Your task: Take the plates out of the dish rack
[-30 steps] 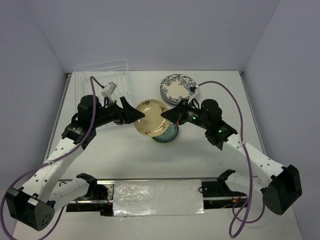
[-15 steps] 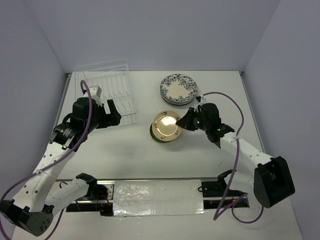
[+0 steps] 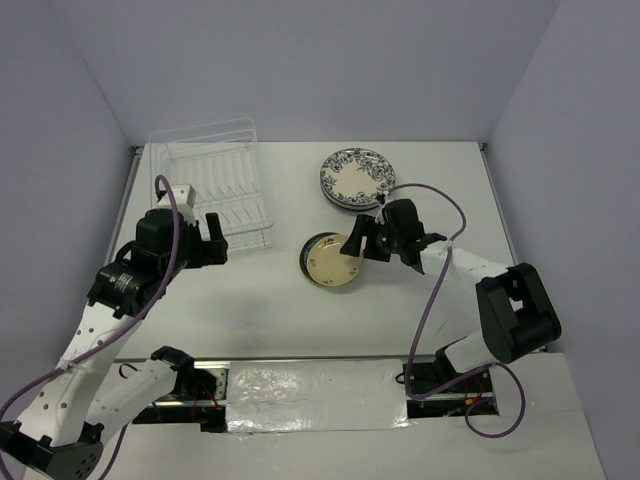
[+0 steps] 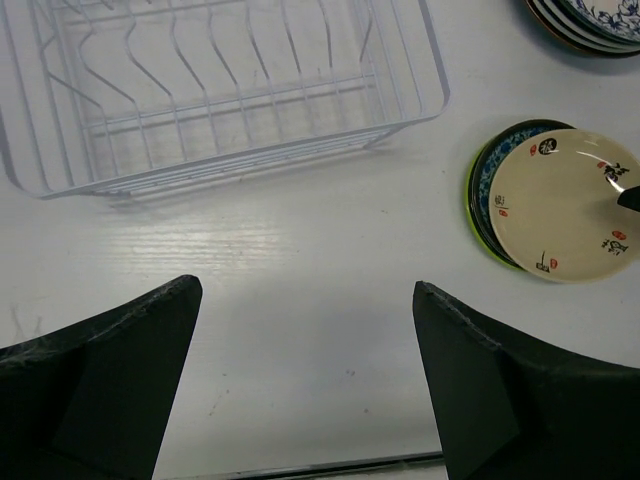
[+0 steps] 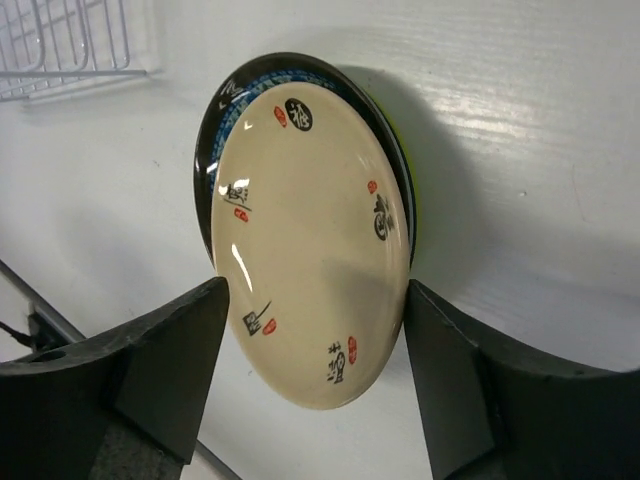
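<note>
The dish rack (image 3: 213, 185) stands at the back left with no plates in its slots, and it fills the top of the left wrist view (image 4: 220, 110). A cream plate (image 3: 333, 262) with red and black marks lies on top of a small stack with dark, blue and lime green rims. My right gripper (image 3: 362, 241) is open at the plate's right side. In the right wrist view the cream plate (image 5: 310, 240) sits between the spread fingers of that gripper (image 5: 312, 292). My left gripper (image 3: 217, 239) hangs open and holds nothing, in front of the rack (image 4: 307, 288).
A second stack topped by a white plate with a dark blue ornate rim (image 3: 353, 178) sits at the back centre, just behind the right gripper. Purple cables loop above both arms. A metal rail (image 3: 300, 365) runs along the near edge.
The cream plate, held up by the right gripper a second ago, now lies on the stack. The right gripper has opened. The left arm has pulled back left toward the rack, open.
</note>
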### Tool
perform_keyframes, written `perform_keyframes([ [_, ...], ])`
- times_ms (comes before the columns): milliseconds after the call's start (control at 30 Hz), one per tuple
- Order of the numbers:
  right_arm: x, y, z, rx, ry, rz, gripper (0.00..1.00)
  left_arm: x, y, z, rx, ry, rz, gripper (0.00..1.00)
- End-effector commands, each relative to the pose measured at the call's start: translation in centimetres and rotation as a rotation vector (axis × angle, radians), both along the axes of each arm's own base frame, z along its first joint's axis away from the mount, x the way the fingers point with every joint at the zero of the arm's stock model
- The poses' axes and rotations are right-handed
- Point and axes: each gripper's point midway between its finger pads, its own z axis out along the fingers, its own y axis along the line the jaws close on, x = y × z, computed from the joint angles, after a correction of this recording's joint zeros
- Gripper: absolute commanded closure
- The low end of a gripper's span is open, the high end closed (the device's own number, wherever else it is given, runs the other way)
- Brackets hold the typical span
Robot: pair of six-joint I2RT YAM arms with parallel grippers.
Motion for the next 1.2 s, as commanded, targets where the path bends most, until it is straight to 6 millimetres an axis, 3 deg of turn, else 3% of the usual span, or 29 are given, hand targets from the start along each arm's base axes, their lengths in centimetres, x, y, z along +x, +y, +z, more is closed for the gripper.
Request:
perform_keyframes([
  [0,0.7,0.6,2.4,-0.046,-0.068,0.024,0.22,-0.2,1.5,1.5,0.044,-0.062,0.041,0.00],
  [100,0.9,-0.1,2.0,-0.153,-0.049,-0.020,0.21,-0.2,1.5,1.8,0.033,-0.079,0.046,0.01],
  [233,0.7,-0.4,2.5,-0.173,-0.058,-0.031,0.20,0.3,1.2,1.0,0.027,-0.072,0.044,0.00],
  [300,0.6,-0.2,2.0,-0.187,-0.035,-0.008,0.07,0.6,0.9,-0.2,0.031,-0.046,0.036,0.01],
  [433,0.7,0.4,1.3,-0.200,0.004,0.034,0.05,1.2,0.3,-1.7,0.024,-0.028,0.020,0.01],
  [600,0.7,1.5,2.9,-0.137,-0.039,0.068,0.05,1.6,0.2,-2.3,0.032,-0.021,0.020,0.00],
  [667,0.6,1.4,3.9,-0.133,-0.060,0.062,0.05,1.7,0.6,-2.1,0.039,-0.032,0.042,0.01],
  [700,0.6,1.0,5.4,-0.133,-0.098,0.045,0.05,1.8,1.1,-1.9,0.048,-0.041,0.064,0.00],
  [800,-0.2,-1.3,7.7,-0.255,-0.199,-0.007,0.05,1.6,2.1,-1.6,0.055,-0.061,0.116,0.00],
  [867,-1.7,-3.7,11.0,-0.308,-0.283,-0.071,0.03,1.3,3.6,-1.4,0.072,-0.077,0.193,0.00],
  [900,-2.6,-5.9,13.3,-0.339,-0.335,-0.141,0.03,1.2,4.3,-1.3,0.069,-0.082,0.233,0.00],
  [1000,-4.3,-9.2,17.2,-0.363,-0.413,-0.257,0.00,1.0,5.3,-1.0,0.039,-0.100,0.288,0.01],
  [1033,-5.7,-10.5,18.6,-0.359,-0.449,-0.282,0.00,0.9,5.4,-0.9,0.030,-0.106,0.290,0.01],
  [1167,-8.5,-14.2,20.9,-0.406,-0.499,-0.358,0.00,0.0,7.0,0.0,0.032,-0.150,0.360,0.00],
])
